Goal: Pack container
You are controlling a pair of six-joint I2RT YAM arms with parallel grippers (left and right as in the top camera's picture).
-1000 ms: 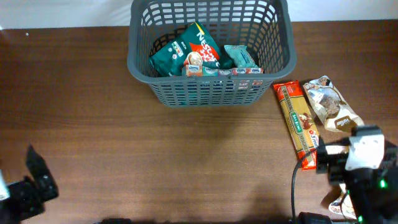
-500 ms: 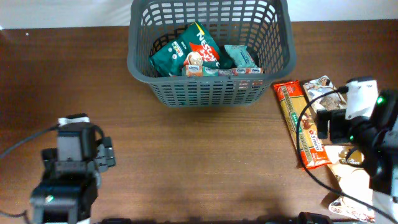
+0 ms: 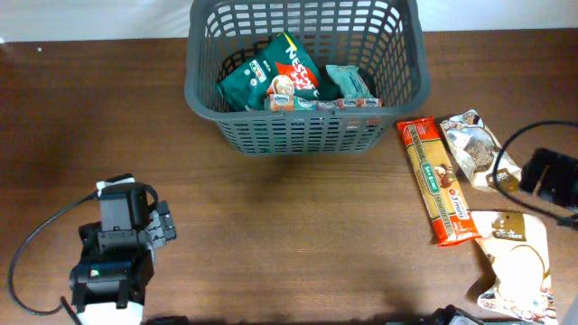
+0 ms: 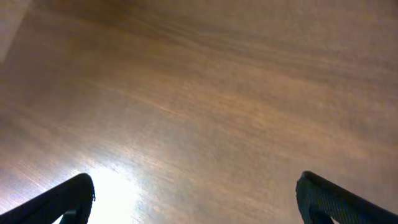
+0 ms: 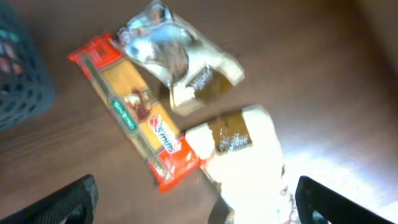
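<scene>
The dark grey container (image 3: 298,135) stands at the back centre of the table, holding several green and teal food packets (image 3: 282,72). Its corner shows at the left edge (image 5: 22,74) of the right wrist view. To its right lie a long red and yellow pasta packet (image 3: 440,181), a clear snack packet (image 3: 477,149) and a white bag (image 3: 519,262). My right gripper (image 5: 202,202) hangs open above these three, with nothing between its fingers. My left gripper (image 4: 196,199) is open over bare wood, its arm (image 3: 117,244) at the front left.
The wooden table (image 3: 289,235) runs wide between the left arm and the packets. A black cable (image 3: 36,244) loops beside the left arm. The right arm (image 3: 551,176) sits at the right edge, near the snack packet.
The left arm came in from the front-left corner and settled at the front left. The right arm moved from the front right and drew back to the right edge, uncovering the white bag.
</scene>
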